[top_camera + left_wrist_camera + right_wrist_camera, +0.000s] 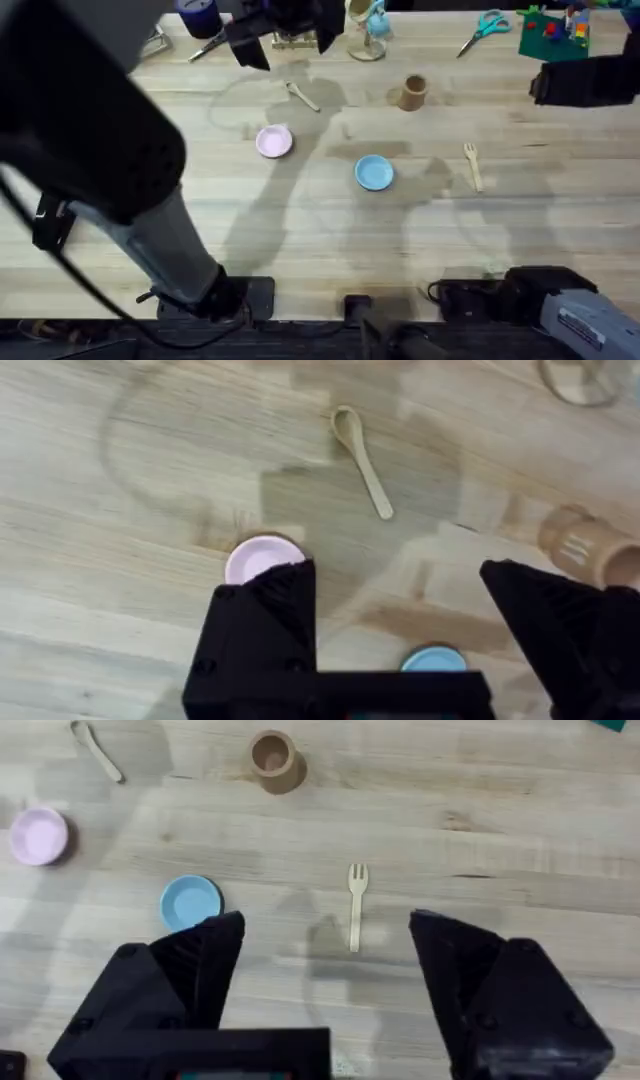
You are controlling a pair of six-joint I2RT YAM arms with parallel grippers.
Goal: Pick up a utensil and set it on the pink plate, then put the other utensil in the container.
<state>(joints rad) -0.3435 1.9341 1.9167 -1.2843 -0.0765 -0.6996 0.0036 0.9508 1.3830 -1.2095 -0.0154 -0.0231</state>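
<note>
1. The left gripper (395, 630) has its black fingers spread wide and holds nothing; it hangs high above the middle of the desk. The right gripper (325, 990) is also spread and empty, above the right half of the desk.
2. Near the front, the wooden fork (473, 165) lies flat toward the right edge of the desk, tines pointing to the far edge, well to the right of the light blue plate (374, 172).
3. The pink plate (274, 141) stands a little left of the middle, empty, apart from the blue one.
4. Farther back, the wooden spoon (301, 96) lies flat, between the pink plate and the far edge. It is pale, with a small oval bowl and a thin handle, and it lies slanted.
5. The wooden cup (413, 92) stands upright near the far edge, right of the spoon, open at the top.
6. I judge the step in hand is picking the spoon with the left arm. To do it well, the fingers should turn across the thin handle, go down until almost touching the wood, and close at mid-handle so the spoon does not tip.
</note>
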